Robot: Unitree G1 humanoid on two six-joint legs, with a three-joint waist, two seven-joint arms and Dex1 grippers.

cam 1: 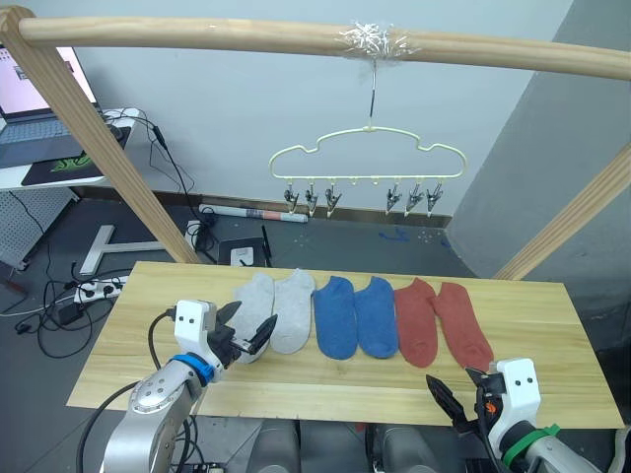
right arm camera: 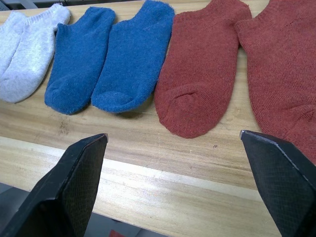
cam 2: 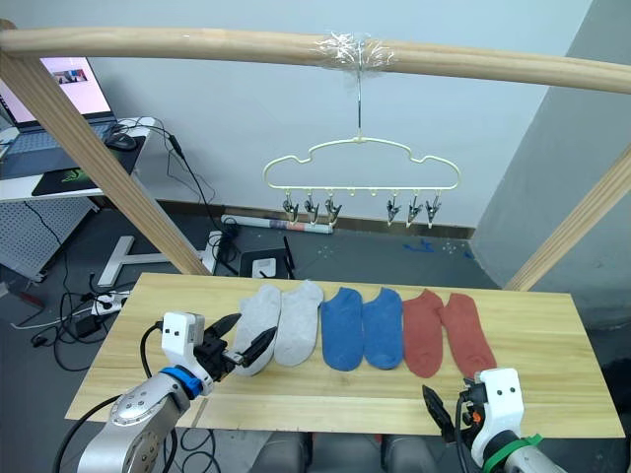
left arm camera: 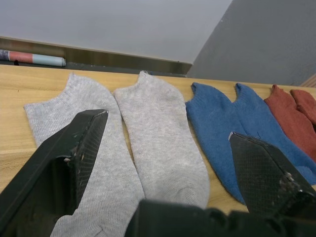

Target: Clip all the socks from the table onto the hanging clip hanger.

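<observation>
The left gripper (cam 1: 248, 333) has its two black fingers spread apart, holding nothing, and hovers low over the toe end of the outermost light grey sock (cam 1: 253, 303). In the left wrist view one finger (left arm camera: 64, 165) lies over that sock while the other (left arm camera: 264, 170) sits past the second light grey sock (left arm camera: 160, 140), over the first blue sock (left arm camera: 217, 131). The right gripper (cam 1: 455, 399) also has its fingers wide apart and empty; it sits at the near edge of the table (cam 1: 537, 340), just short of the toes of the two rust red socks. In the right wrist view the nearer rust red sock (right arm camera: 200, 74) lies straight ahead between the fingers, with the other rust red sock (right arm camera: 284, 74) beside it toward the right finger (right arm camera: 281, 182). All six socks lie flat on the light wood table in a row, side by side in pairs, cuffs pointing away from the grippers: two grey, then two blue (cam 1: 356, 315), then two red. Well beyond and above the socks, the pale yellow-green clip hanger (cam 1: 367, 158) hangs by its hook from a taped spot on a round wooden pole (cam 1: 197, 34). Its row of small metal clips (cam 1: 311, 200) dangles below the bottom bar, each one empty.
</observation>
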